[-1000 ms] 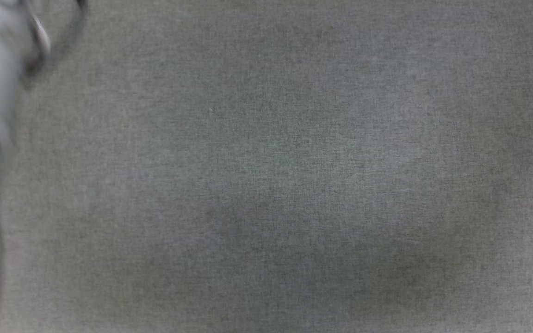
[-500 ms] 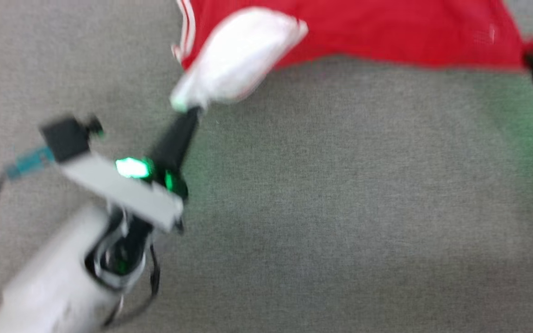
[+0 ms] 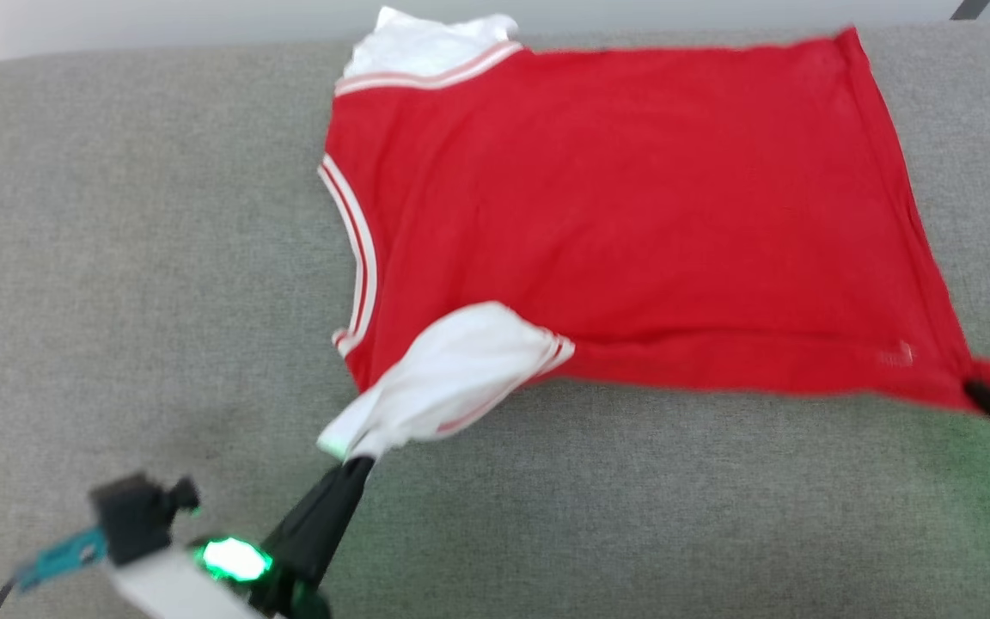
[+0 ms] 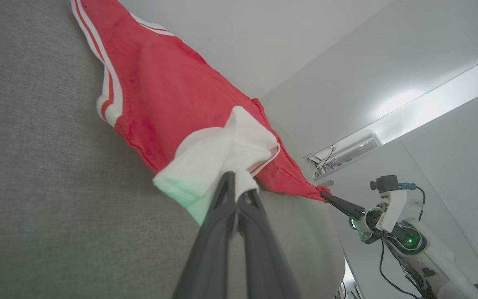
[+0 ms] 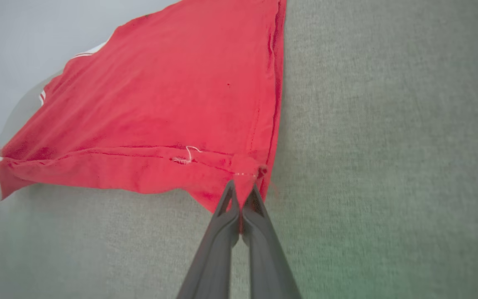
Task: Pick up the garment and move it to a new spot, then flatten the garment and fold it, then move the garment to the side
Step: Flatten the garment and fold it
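Observation:
The garment (image 3: 615, 223) is a bright red shirt with white sleeves and red-and-white striped trim, spread on grey fabric toward the far side. My left gripper (image 3: 356, 460) is shut on the near white sleeve (image 4: 218, 158), bunching it. At the right edge my right gripper (image 3: 976, 391) is shut on the red hem corner (image 5: 245, 176). The cloth is stretched between the two grippers along its near edge. In the left wrist view the garment (image 4: 168, 91) runs off toward my right gripper (image 4: 324, 194). A second white sleeve (image 3: 426, 43) lies at the far edge.
The grey fabric surface (image 3: 117, 258) extends broadly left of and in front of the garment. Its far edge (image 3: 160, 47) meets a pale wall. White walls and a ceiling light strip (image 4: 430, 99) show in the left wrist view.
The head camera has tilted up, bringing the whole garment into view. Both grippers stay shut on the sleeve and the hem corner.

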`<state>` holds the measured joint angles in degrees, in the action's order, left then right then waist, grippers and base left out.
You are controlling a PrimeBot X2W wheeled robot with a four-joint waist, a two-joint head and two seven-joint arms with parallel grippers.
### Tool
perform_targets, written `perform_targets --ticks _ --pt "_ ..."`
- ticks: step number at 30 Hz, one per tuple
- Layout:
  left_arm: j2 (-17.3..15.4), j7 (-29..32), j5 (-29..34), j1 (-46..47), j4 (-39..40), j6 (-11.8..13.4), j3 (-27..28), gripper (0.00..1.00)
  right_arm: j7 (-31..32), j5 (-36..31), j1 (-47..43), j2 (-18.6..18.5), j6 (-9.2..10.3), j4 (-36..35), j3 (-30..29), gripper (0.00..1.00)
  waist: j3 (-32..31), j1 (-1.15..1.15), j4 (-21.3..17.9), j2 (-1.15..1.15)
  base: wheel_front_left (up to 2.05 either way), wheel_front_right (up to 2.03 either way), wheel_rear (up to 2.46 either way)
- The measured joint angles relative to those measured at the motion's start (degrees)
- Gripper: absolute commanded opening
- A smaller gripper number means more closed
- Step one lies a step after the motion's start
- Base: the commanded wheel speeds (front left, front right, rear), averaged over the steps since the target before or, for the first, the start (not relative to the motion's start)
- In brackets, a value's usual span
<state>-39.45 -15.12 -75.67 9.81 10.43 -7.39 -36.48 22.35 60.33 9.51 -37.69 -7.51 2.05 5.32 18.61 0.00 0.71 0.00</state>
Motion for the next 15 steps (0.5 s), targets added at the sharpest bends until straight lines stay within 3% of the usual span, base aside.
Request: perform_targets --ticks 8,15 --pt "-3.02 -0.01 4.27 -11.76 11.24 0.00 4.35 0.00 8.09 -0.66 -14.43 3.23 0.00 -13.56 -11.91 0.00 0.51 0.00 0.26 0.00 0.00 0.00 0.00" --pt "-4.87 0.77 5.83 -9.24 13.60 0.00 5.67 0.00 12.67 -4.41 -12.76 9.32 0.01 -18.38 -17.29 0.00 2.28 0.00 -0.04 0.00 0.00 0.00 0.00"
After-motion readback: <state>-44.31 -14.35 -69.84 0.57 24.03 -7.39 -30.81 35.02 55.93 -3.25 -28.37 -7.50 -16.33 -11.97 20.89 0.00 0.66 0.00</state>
